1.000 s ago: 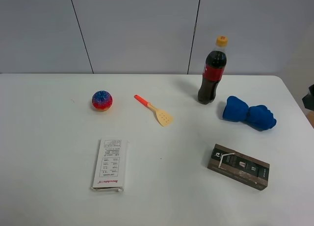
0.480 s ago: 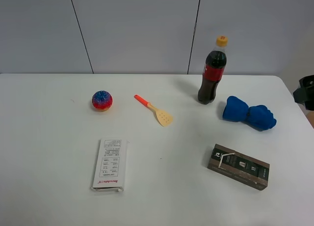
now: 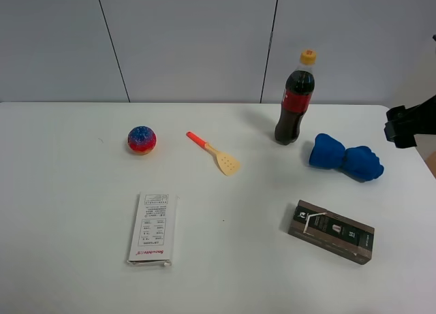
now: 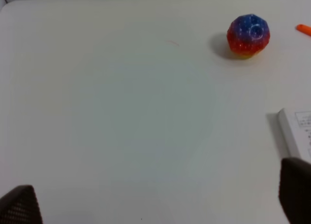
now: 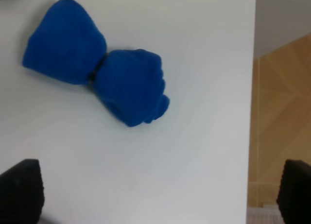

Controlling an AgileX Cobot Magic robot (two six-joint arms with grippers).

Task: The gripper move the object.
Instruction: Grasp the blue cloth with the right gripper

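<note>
The object, a bright blue soft bundle (image 3: pixel 345 157) pinched in the middle, lies on the white table at the right, between the cola bottle and the table's right edge. My right gripper (image 3: pixel 407 125) is a black arm end at the right edge of the high view, above and to the right of the bundle, apart from it. In the right wrist view the bundle (image 5: pixel 97 83) lies ahead of the right gripper (image 5: pixel 158 197), whose fingers are spread wide and empty. My left gripper (image 4: pixel 158 197) is open and empty over bare table; it is out of the high view.
A cola bottle (image 3: pixel 294 99) stands left of the bundle. A dark box (image 3: pixel 331 231) lies in front of it. A spatula (image 3: pixel 214 153), a speckled ball (image 3: pixel 142 139) and a white box (image 3: pixel 153 229) lie to the left. The table's right edge (image 5: pixel 252 112) runs close by the bundle.
The right arm has come further into the high view from the right edge, moving left and up toward the bundle. Nothing on the table has moved.
</note>
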